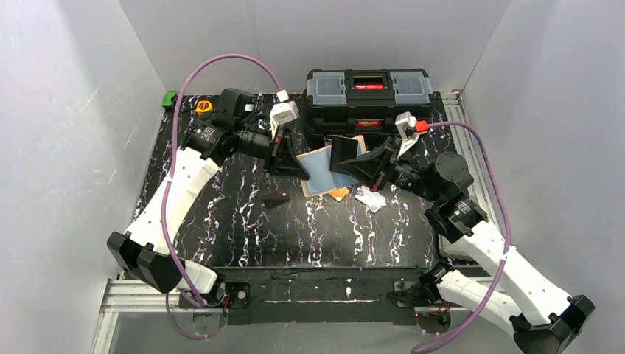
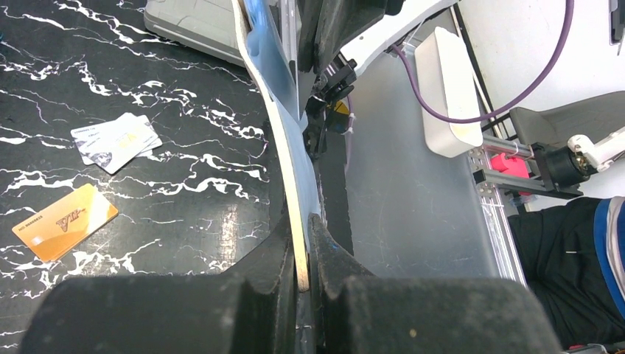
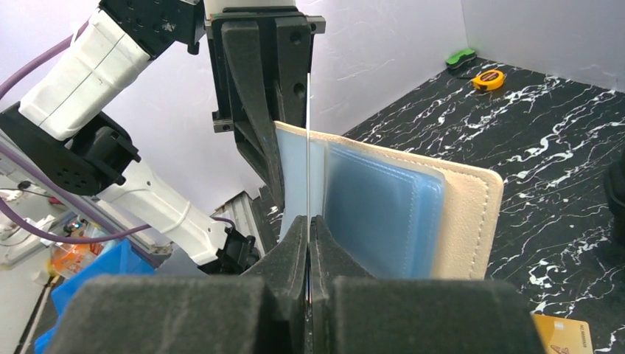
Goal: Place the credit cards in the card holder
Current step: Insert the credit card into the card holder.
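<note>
Now both arms meet in front of the big black toolbox (image 1: 368, 99). And the left gripper (image 2: 303, 236) is pinched tight on the edge of the cream-beige folding card holder (image 3: 464, 214), holding it open and up off the black marbled table (image 2: 184, 199), pale blue pockets showing. Opposite, the right gripper (image 3: 309, 225) is clamped flat on the plain black credit card (image 1: 345, 153), right at those blue pockets; whether it's in a slot, can't tell. Down on the table the shiny orange credit card (image 2: 65, 221) lies flat, white cards (image 2: 116, 141) close by.
</note>
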